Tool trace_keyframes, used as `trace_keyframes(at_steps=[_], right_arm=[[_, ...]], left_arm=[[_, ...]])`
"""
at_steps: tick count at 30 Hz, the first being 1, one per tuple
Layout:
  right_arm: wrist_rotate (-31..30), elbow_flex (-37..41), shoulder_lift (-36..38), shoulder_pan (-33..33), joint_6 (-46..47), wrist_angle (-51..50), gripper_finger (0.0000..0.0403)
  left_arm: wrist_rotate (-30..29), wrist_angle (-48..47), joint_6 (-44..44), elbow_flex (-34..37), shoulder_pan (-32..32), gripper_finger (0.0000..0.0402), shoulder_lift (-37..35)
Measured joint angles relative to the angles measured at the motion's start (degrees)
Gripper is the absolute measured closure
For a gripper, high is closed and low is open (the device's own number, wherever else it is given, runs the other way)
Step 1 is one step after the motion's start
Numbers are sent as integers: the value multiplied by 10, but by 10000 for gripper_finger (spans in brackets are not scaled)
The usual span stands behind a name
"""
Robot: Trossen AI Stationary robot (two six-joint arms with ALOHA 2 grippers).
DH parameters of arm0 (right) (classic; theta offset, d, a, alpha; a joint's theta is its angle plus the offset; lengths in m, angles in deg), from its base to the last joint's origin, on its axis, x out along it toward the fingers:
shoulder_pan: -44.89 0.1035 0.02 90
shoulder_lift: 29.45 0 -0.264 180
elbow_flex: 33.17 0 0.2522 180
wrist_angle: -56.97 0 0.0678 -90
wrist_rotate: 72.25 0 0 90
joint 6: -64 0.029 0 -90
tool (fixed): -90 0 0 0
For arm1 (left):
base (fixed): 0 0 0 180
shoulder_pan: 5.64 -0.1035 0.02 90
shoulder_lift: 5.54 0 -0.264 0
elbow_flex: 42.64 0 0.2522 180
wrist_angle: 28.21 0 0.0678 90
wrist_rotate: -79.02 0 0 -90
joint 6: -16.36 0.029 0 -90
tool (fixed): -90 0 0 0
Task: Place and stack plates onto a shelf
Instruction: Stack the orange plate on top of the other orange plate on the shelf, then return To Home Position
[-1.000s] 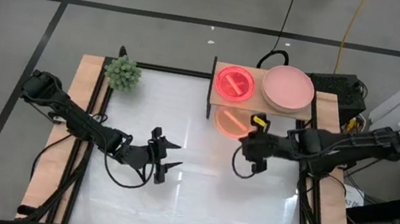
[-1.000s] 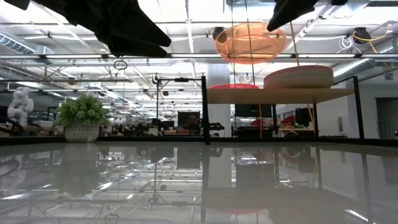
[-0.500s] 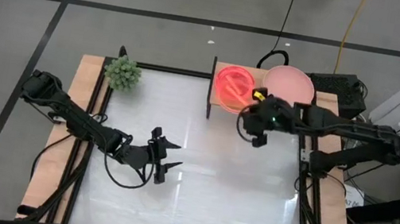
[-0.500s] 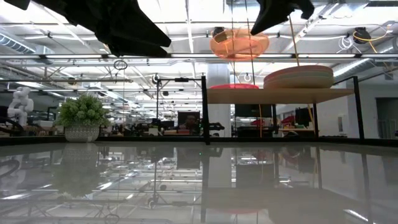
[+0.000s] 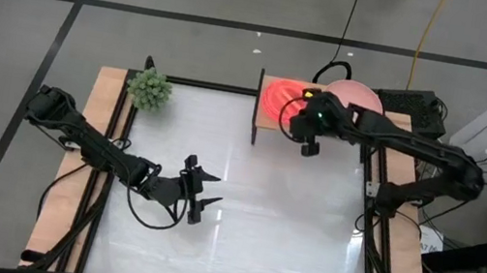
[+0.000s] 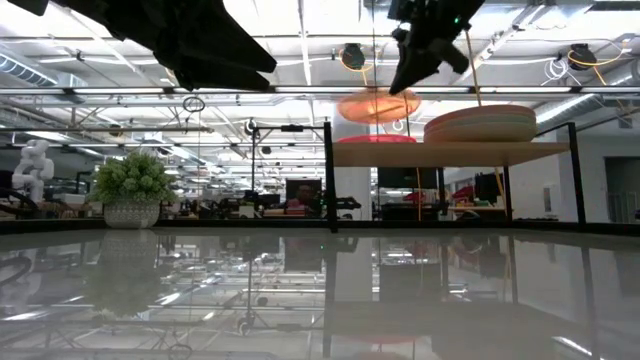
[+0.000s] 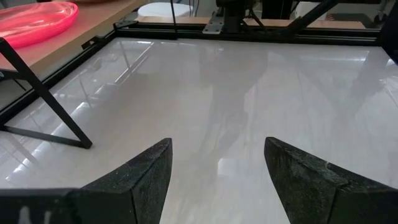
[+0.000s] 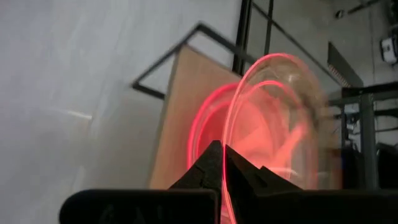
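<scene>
My right gripper (image 5: 303,119) is shut on a translucent orange plate (image 6: 378,105), which hangs over the left part of the shelf (image 6: 450,153). Right below it a neon pink plate (image 5: 279,96) lies flat on the shelf's wood top. A stack of larger salmon and beige plates (image 6: 480,124) rests on the shelf's right part. My left gripper (image 5: 200,193) stands open over the table's left middle, with nothing between its fingers (image 7: 149,174). My right gripper pinches the orange plate's rim (image 8: 229,130) between its two shut fingers, at the plate's edge nearest the arm. The fingers slant down from the table's right. The plate is lifted clear and about level, above the pink plate on the shelf.
A small spiky green plant (image 5: 149,88) in a pot stands at the table's far left corner. The shelf has dark side supports (image 6: 328,175). The white tabletop (image 5: 241,215) lies between the two arms. Cables and a dark box (image 5: 410,106) sit behind the shelf.
My right gripper has swung toward the table's far edge and to the left, rolling a little, still shut. It has carried the orange plate from in front of the shelf to above the pink plate on the shelf's left part.
</scene>
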Motion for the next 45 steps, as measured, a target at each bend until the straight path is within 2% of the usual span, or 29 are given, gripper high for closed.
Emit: trace_keyframes(at_steps=[10, 19, 29, 32, 39, 45], right_arm=[[18, 0, -48, -46, -15, 1, 403], [28, 0, -83, -58, -4, 17, 403], [30, 0, -79, -61, 20, 19, 398], [31, 1, -77, -61, 46, 17, 377], [48, 1, -69, -58, 86, 4, 296], [74, 1, -14, -34, 131, 14, 257]], left_arm=[[0, 0, 0, 0, 0, 142, 0], [0, -5, -4, 0, 0, 142, 0], [0, -11, -5, 0, 0, 142, 0], [0, -5, -5, 0, 0, 142, 0], [0, 32, -2, 0, -2, 142, 0], [0, 47, 10, 0, -2, 142, 0]])
